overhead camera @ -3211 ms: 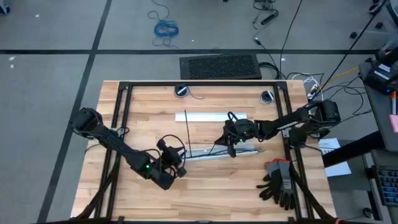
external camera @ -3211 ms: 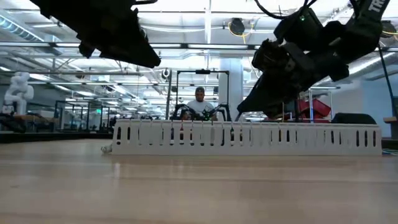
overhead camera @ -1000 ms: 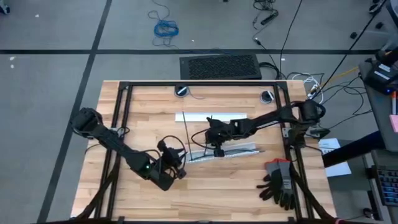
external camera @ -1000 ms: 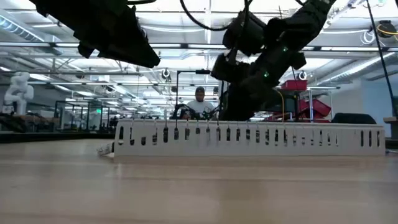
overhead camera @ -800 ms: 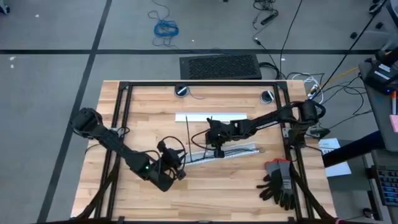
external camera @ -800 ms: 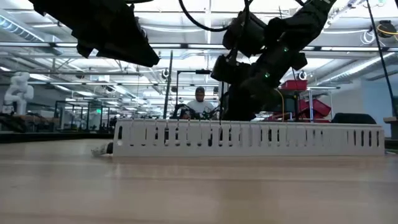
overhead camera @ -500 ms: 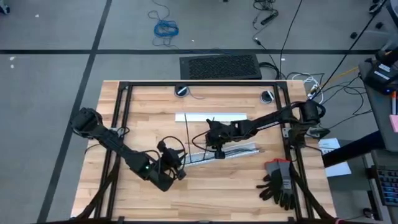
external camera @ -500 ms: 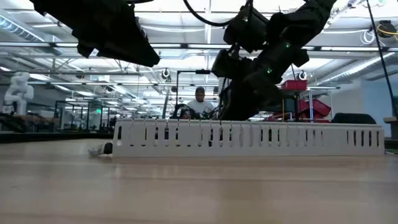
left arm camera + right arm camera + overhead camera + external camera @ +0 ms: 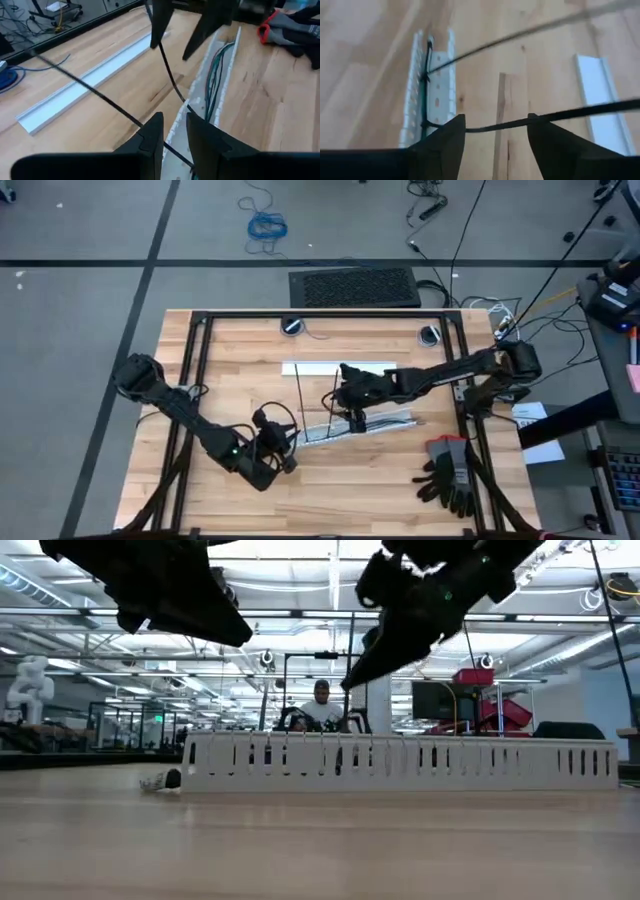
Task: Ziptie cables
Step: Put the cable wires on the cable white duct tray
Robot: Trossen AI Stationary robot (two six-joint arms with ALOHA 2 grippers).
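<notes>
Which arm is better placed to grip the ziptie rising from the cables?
Right. The right gripper hangs open just over the white duct, a ziptie crossing between its fingers. The left gripper sits at the duct's end, farther from the cables.

Pretty tight around the middle for me: the white slotted duct [image 9: 352, 424] lies across the table with the cables [image 9: 216, 75] inside, and thin zipties [image 9: 301, 388] cross the air right above it. My right gripper [image 9: 357, 412] hovers over that spot and the gloves [image 9: 448, 473] block the near right corner. Bare wood [image 9: 230, 365] at the far left is wide open.
</notes>
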